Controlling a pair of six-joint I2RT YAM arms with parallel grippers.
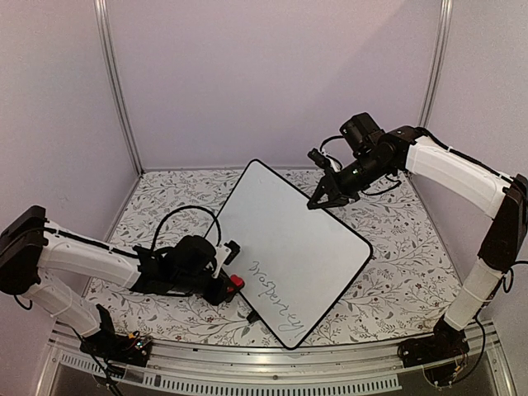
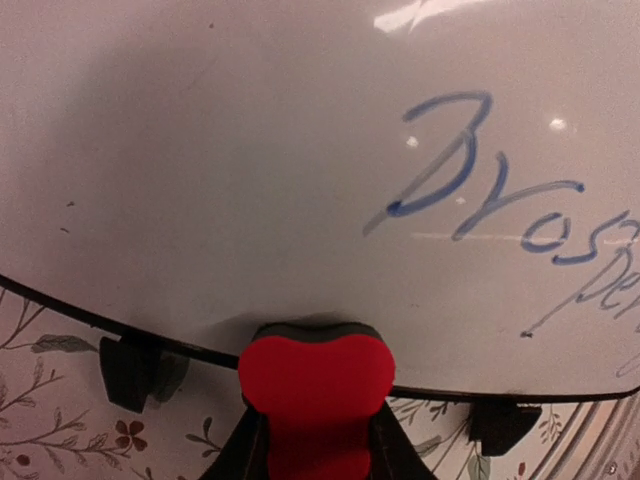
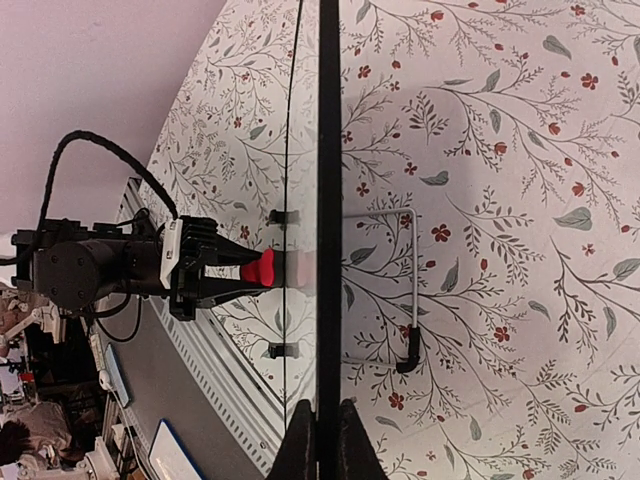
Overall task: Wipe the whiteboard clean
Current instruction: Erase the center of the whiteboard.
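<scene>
The left pincer (image 1: 233,284) is clamped on the red eraser (image 2: 315,385), right at the near rim of the whiteboard (image 1: 289,231). The right pincer (image 3: 320,440) is shut tight on the far rim. A hard push may twist the board out of that hold, or the eraser may catch on the rim. Ahead of the left pincer is bare board, with the writing (image 2: 500,200) to its right.

Whiteboard (image 1: 289,231): white face, thin black rim, blue handwriting (image 1: 276,293). Eraser (image 2: 315,385): red, with a dark top edge. Table cover (image 1: 404,272): off-white, printed with grey leafy sprigs and small red flowers.
</scene>
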